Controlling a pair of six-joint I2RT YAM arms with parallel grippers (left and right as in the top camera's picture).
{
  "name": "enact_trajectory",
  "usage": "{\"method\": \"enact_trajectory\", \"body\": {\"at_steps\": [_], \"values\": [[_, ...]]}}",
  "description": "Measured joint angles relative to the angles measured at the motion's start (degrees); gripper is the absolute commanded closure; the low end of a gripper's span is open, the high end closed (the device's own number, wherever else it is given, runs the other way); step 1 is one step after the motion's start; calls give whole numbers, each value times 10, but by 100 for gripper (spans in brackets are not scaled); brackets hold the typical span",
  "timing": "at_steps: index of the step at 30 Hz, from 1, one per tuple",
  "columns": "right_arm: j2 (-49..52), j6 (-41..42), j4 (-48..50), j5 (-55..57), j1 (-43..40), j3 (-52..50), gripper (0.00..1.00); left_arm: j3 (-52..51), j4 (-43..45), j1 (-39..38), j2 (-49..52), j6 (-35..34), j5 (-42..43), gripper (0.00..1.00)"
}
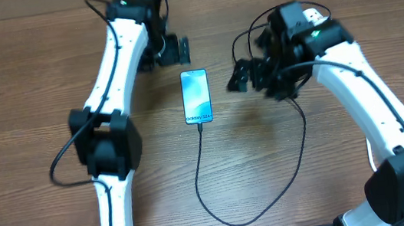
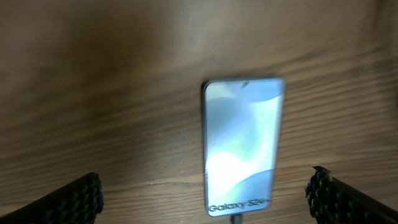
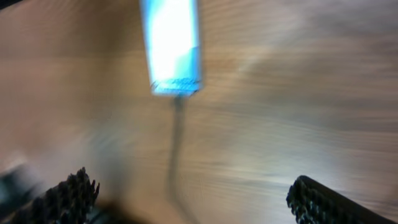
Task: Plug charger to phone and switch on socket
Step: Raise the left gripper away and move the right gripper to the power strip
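The phone (image 1: pixel 195 96) lies flat mid-table, screen lit, "Galaxy S24" text at its near edge. It also shows in the left wrist view (image 2: pixel 242 143) and, blurred, in the right wrist view (image 3: pixel 171 43). The charger's black cable (image 1: pixel 212 204) runs from the phone's bottom edge, loops toward the front and rises under the right arm. Its tip (image 2: pixel 236 218) sits at the phone's port. My left gripper (image 1: pixel 171 53) (image 2: pixel 202 199) is open and empty just beyond the phone's top. My right gripper (image 1: pixel 246 77) (image 3: pixel 196 199) is open and empty to the phone's right. The socket (image 1: pixel 317 15) is mostly hidden behind the right arm.
The table is brown wood (image 1: pixel 14 90). Black arm cables loop beside the left arm (image 1: pixel 58 165) and above the right wrist (image 1: pixel 250 34). A thick white cord (image 1: pixel 370 155) shows at the right arm's base.
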Motion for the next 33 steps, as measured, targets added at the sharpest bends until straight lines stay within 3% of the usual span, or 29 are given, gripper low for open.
{"method": "enact_trajectory", "body": {"at_steps": [3, 6, 10, 13, 20, 33], "values": [[0, -4, -14, 142, -14, 65, 0, 12, 12, 0, -68, -20, -29, 0], [-1, -9, 37, 301, -47, 87, 0, 24, 13, 0, -138, -36, -62, 0], [-1, -10, 65, 408, -111, 87, 0, 39, -9, 0, -200, -42, -99, 0], [-1, -10, 85, 440, -148, 87, 0, 41, -31, 0, -208, -41, -111, 1], [11, -59, 235, 463, -207, 74, 0, 33, -33, 0, -193, -41, -116, 0], [179, -100, 360, 462, -287, 69, 0, 33, -34, 0, -193, -41, -118, 0]]}}
